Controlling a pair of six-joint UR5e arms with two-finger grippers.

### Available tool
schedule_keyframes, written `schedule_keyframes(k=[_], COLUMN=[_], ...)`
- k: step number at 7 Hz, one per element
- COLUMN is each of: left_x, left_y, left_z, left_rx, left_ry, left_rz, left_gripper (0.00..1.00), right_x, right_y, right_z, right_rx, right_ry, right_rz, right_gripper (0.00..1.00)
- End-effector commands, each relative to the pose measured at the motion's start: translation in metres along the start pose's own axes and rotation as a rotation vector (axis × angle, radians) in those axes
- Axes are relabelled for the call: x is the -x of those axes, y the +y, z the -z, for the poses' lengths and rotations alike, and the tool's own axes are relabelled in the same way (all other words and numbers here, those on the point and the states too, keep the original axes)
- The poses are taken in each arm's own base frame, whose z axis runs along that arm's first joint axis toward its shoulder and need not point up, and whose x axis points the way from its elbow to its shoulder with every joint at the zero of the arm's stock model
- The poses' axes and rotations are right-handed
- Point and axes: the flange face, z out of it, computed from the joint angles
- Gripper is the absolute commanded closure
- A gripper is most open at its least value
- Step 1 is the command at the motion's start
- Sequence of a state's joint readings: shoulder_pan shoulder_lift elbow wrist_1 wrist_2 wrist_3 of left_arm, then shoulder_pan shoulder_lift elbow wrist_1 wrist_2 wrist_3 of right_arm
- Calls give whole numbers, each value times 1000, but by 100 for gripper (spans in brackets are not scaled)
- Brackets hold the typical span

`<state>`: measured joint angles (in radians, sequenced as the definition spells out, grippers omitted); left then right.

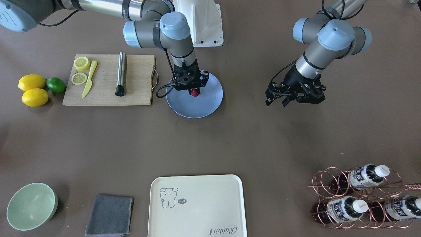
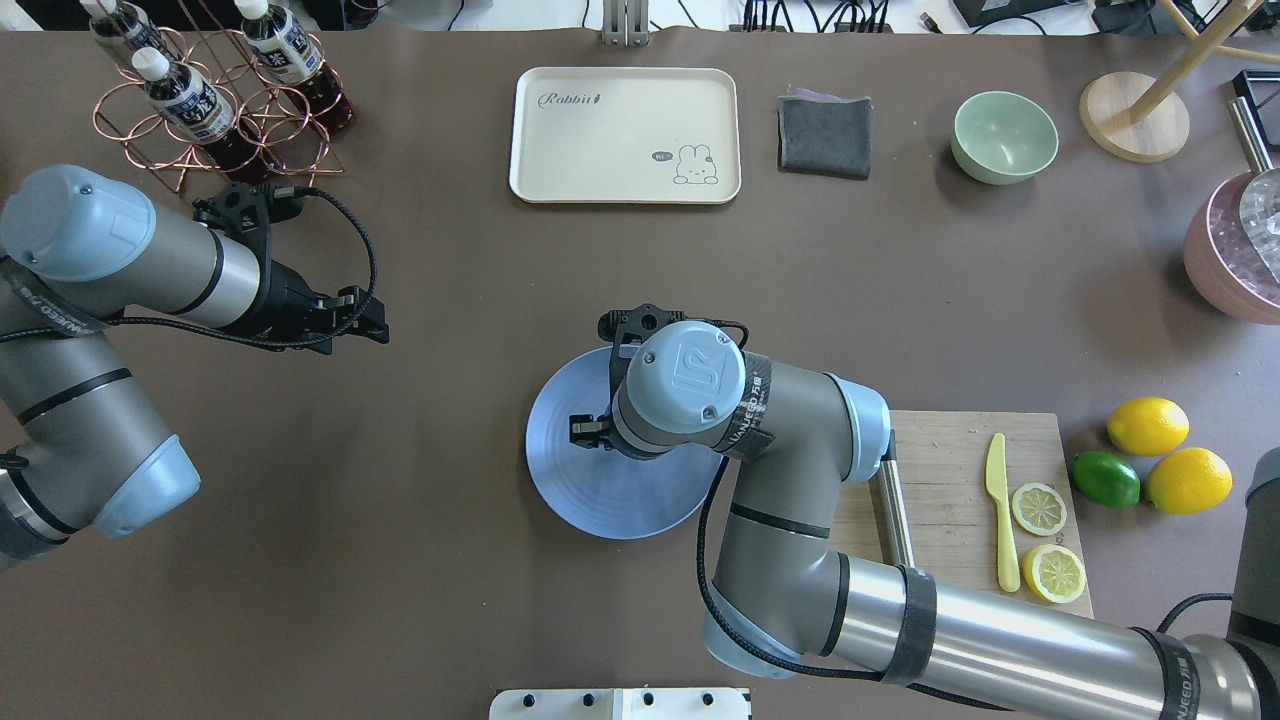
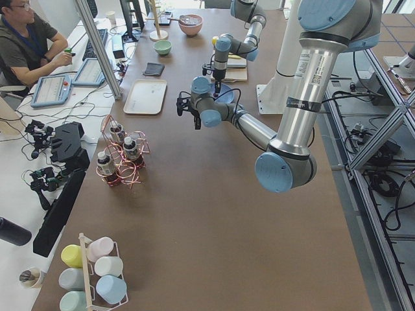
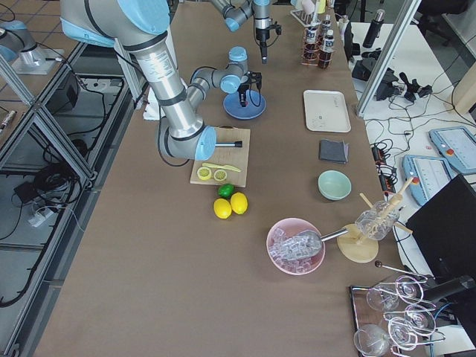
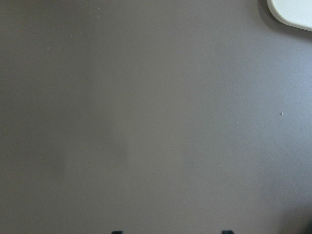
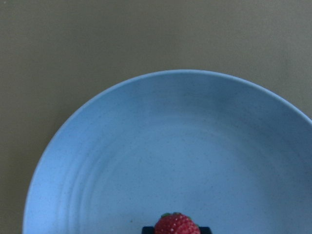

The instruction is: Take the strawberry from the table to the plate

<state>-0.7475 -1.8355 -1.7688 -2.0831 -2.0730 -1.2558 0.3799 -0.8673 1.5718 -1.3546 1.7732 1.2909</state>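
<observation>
The strawberry (image 1: 195, 92) is a small bumpy red berry just above the round blue-grey plate (image 1: 204, 105). My right gripper (image 1: 194, 91) points straight down over the plate and is opening around the berry. In the right wrist view the strawberry (image 6: 176, 225) sits between the dark fingertips at the bottom edge, with the plate (image 6: 170, 146) filling the frame below it. My left gripper (image 1: 277, 100) hangs open over bare table (image 1: 230, 141), well to the side of the plate, holding nothing. From overhead, the right wrist hides the berry.
A wooden cutting board (image 1: 105, 79) with lemon slices, a yellow knife and a metal muddler lies beside the plate. Two lemons (image 1: 33, 89) and a lime (image 1: 56, 84) sit beyond it. A cream tray (image 1: 197, 207), grey cloth (image 1: 110, 214), green bowl (image 1: 31, 205) and bottle rack (image 1: 361, 197) line the far edge.
</observation>
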Motion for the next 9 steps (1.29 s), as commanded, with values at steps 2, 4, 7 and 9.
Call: schedule_keyframes(k=[2, 4, 7, 9], left_x=[-1, 5, 74, 181], left_y=[0, -8, -65, -97], left_z=[1, 10, 65, 133], left_rx=[-1, -14, -13, 10], left_ry=[2, 1, -81, -139], left_rz=[-1, 9, -59, -154], left_gripper=[25, 26, 27, 27], right_x=[-13, -83, -285, -425], right_y=[-20, -78, -143, -159], right_z=[21, 98, 189, 217], right_rx=[3, 46, 80, 91], right_ry=[-14, -29, 8, 54], right_rz=[-27, -104, 44, 151], right_gripper=[0, 0, 0, 0])
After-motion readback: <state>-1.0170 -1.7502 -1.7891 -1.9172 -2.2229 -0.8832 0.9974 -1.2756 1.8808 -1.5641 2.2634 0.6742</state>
